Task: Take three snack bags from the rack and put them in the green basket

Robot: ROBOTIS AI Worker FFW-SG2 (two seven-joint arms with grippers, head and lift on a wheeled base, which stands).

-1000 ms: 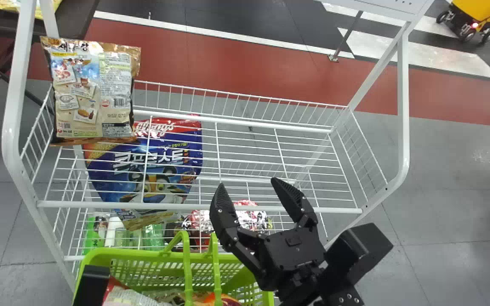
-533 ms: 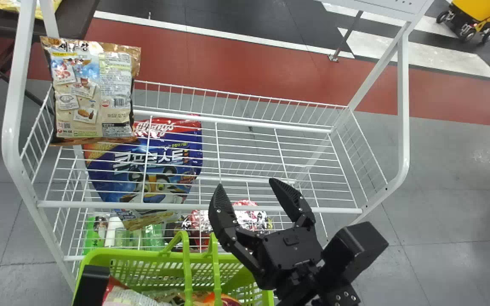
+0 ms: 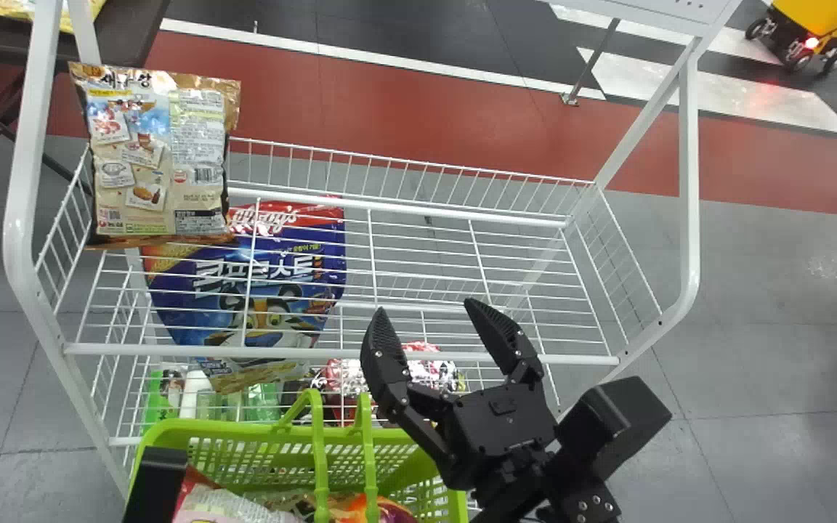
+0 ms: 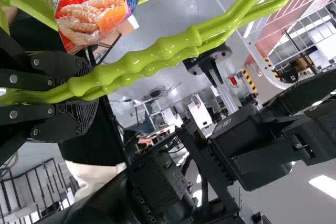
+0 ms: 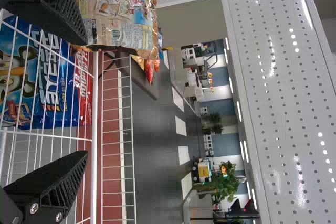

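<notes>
Before the rack's front, my right gripper (image 3: pixel 429 312) stands open with nothing between its fingers; in the right wrist view the gripper (image 5: pixel 86 98) is spread wide too. A beige snack bag (image 3: pixel 153 156) stands at the rack's upper left, also seen as a beige bag (image 5: pixel 118 19) in the right wrist view. The green basket (image 3: pixel 244 432) is at the bottom with snack bags (image 3: pixel 226 505) inside. In the left wrist view my left gripper (image 4: pixel 68 90) is shut on the basket's handles (image 4: pixel 152 59), beside a red-orange bag (image 4: pixel 94 9).
The white wire rack (image 3: pixel 462 356) has upright posts at both sides. On its lower level lie a blue cereal bag (image 3: pixel 259 290), a red-and-white package (image 3: pixel 426 367) and green bottles (image 3: pixel 262 403). A dark table (image 3: pixel 120 36) stands behind at left.
The right gripper has shifted very slightly, staying open. The basket's rim and handles have risen a little in the head view, and the bags inside have shifted slightly.
</notes>
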